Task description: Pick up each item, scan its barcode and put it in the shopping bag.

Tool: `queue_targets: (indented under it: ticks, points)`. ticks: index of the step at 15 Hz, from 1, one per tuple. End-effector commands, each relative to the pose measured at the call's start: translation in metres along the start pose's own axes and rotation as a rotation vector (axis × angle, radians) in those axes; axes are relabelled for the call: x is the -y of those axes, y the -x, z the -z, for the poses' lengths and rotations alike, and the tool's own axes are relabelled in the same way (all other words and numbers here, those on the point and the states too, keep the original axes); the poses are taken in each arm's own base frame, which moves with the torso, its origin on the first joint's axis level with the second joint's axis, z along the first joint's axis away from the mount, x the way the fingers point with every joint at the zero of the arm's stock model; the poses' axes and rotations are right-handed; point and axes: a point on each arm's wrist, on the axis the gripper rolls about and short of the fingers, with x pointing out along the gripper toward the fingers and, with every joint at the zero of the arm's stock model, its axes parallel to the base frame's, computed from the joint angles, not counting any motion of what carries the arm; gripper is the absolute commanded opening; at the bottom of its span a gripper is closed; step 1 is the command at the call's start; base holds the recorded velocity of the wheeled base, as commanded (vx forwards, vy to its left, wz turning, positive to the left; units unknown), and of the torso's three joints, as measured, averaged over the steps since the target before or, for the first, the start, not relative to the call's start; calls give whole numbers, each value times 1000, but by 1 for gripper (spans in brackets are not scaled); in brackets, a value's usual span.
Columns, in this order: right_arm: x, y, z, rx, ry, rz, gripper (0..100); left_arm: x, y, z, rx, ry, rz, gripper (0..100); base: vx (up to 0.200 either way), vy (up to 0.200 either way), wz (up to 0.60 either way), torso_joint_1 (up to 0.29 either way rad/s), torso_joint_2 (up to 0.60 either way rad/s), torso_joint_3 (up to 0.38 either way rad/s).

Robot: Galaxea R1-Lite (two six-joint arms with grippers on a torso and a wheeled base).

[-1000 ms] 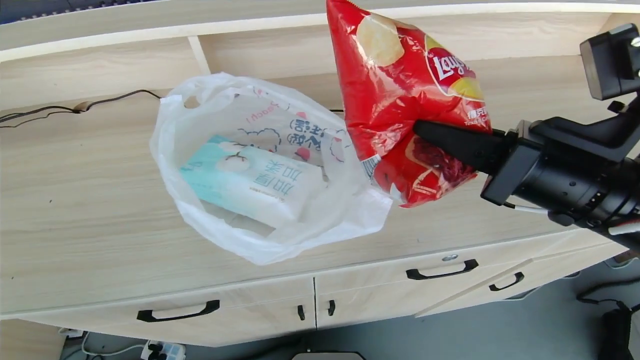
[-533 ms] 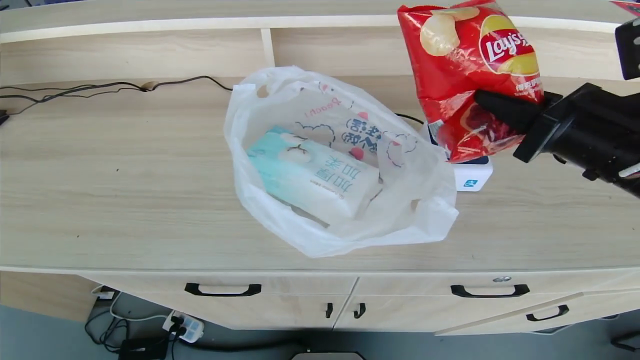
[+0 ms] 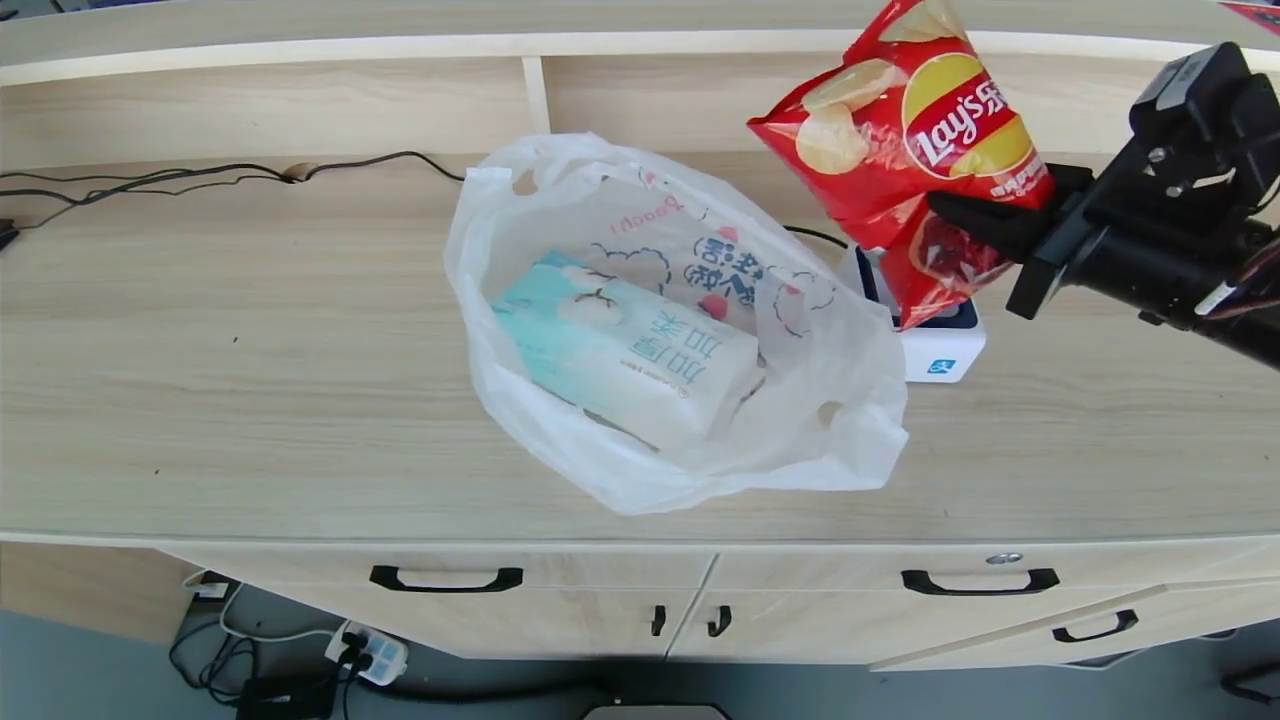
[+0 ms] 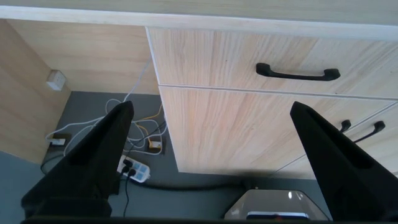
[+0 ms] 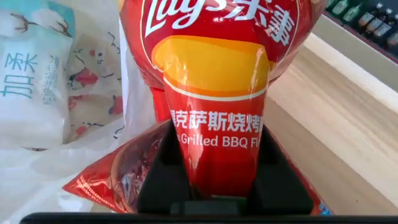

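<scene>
Wooden counter [image 3: 250,400] with white shopping bag [image 3: 480,330] holding tissue pack [image 3: 620,350]; right gripper [image 3: 950,215] clamps red chip bag [image 3: 900,150] above white scanner [image 3: 945,352]; left gripper [image 4: 211,106] spread wide.

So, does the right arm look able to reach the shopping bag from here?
Probably yes: its jaws hold the chip bag just beside the shopping bag, whose mouth lies open, with nothing between them.
</scene>
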Motion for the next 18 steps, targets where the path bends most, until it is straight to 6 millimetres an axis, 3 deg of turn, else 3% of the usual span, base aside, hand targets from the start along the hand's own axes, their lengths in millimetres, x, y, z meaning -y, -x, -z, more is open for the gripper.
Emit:
queue_targets:
  ticks: [1,7,11,12,13,14,15,16,18]
  points:
    - [-4,-7,11,-19,-3,-26,0,0,0,0,1,0,0,100,0,0,0,0,0,0]
    - [16,-2,30,-70,4,17,0,0,0,0,1,0,0,100,0,0,0,0,0,0]
    - [18,-4,26,-47,11,26,0,0,0,0,1,0,1,100,0,0,0,0,0,0]
    - [18,-7,20,-22,1,19,0,0,0,0,1,0,0,100,0,0,0,0,0,0]
    - [16,-13,3,45,-59,-1,0,0,0,0,1,0,1,100,0,0,0,0,0,0]
    - [-2,-18,-39,150,-188,-41,0,0,0,0,1,0,0,100,0,0,0,0,0,0]
    - [-19,-23,-53,159,-240,-33,0,0,0,0,1,0,1,100,0,0,0,0,0,0]
    - [-37,-26,-63,157,-292,-31,0,0,0,0,1,0,0,100,0,0,0,0,0,0]
    - [-55,-26,-64,146,-343,-80,0,0,0,0,1,0,0,100,0,0,0,0,0,0]
